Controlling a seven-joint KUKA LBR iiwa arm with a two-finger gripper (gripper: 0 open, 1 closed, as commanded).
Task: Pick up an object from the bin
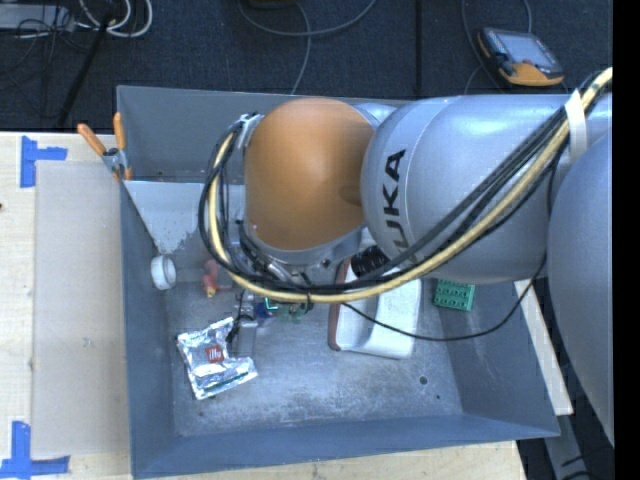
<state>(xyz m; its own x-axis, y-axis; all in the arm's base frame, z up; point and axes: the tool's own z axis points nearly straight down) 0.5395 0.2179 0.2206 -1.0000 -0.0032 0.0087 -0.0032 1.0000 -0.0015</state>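
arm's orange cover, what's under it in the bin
Below it the gripper hangs by a crumpled silver foil packet; a white box pokes out beside. The bin floor directly under the cover is hidden.

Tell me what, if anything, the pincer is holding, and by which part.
Cannot tell. The pincer sits at the crumpled silver packet's upper edge, but any grip is hard to make out.

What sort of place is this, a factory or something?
Probably a robotics lab: one arm over a grey bin of odd bits, like a foil packet and green block, with loose cables behind.
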